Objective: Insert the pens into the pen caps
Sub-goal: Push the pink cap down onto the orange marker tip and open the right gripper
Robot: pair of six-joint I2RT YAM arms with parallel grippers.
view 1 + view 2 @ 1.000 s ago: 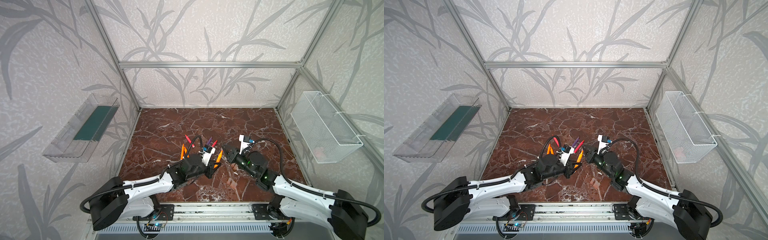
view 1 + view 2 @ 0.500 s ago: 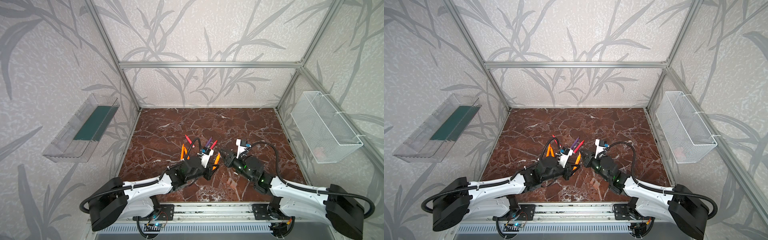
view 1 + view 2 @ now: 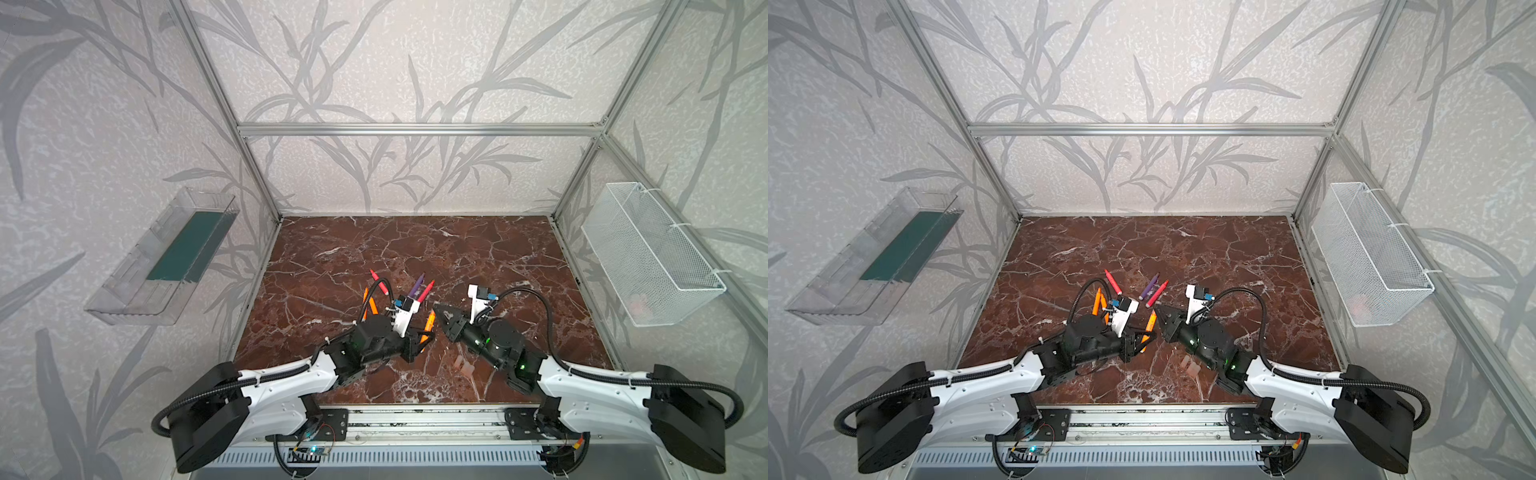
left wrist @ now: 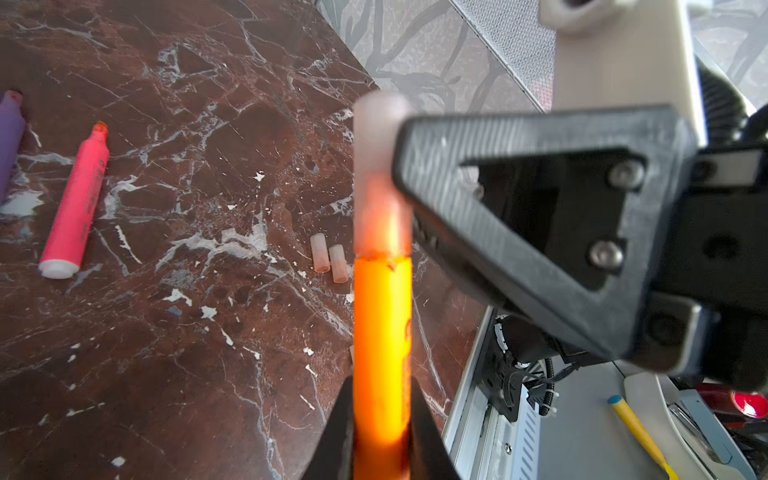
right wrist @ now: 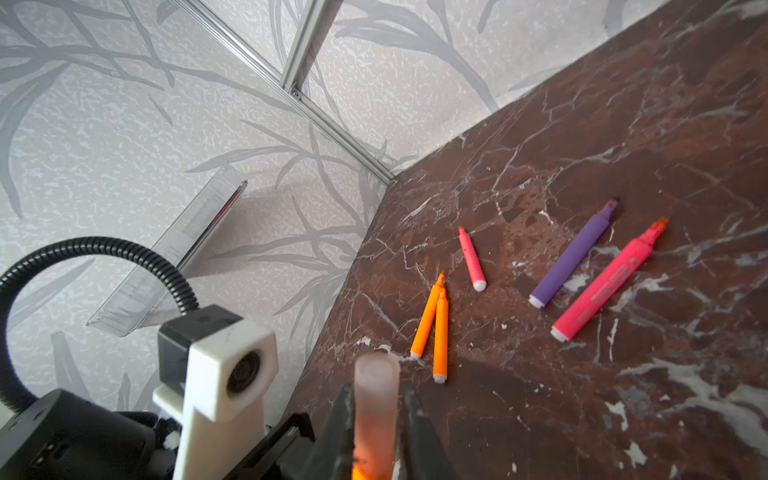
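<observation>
Shifted leftward since a second ago, the right gripper (image 5: 376,392) is found with jaws either side of the pale cap (image 4: 376,166) seated on the tip of the orange pen (image 4: 381,332), contact not determinable, the pen being pinched by the left gripper (image 4: 381,399) above the bench (image 3: 415,249), near its front edge, mid-span.

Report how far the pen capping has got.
Done: no capped pen lies on the table. In hand: the left gripper clamps an orange pen with a cap seated on its tip; the right gripper brackets that cap, grip unclear. Left: two orange pens, the small pink pen, purple pen and large pink pen lie bare; two loose caps visible.
</observation>
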